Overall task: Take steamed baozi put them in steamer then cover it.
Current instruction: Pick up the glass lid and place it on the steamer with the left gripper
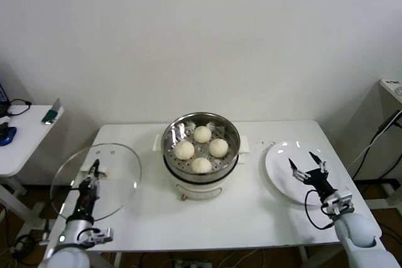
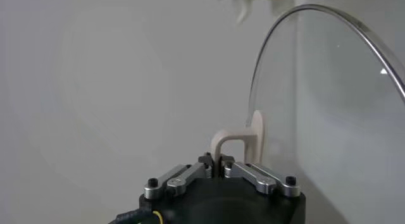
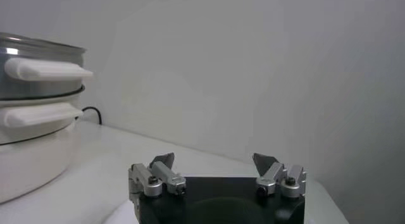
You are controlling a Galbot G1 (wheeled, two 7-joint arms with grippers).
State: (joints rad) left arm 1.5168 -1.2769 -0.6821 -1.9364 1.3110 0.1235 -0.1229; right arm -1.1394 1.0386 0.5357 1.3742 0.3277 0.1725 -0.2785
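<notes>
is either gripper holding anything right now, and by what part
The left gripper holds the glass cover by its bar handle. The right gripper is open and empty.

The cover (image 2: 329, 86) runs off the left wrist view's edge; the steamer (image 3: 38, 67) is cropped in the right one.

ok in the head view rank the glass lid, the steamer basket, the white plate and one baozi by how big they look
1. Glass lid, widest, though it is held up off the table nearer the camera, which may inflate it.
2. Steamer basket and white plate: too alike to rank, and the plate is partly hidden by the right gripper.
3. Baozi, clearly smallest.
</notes>
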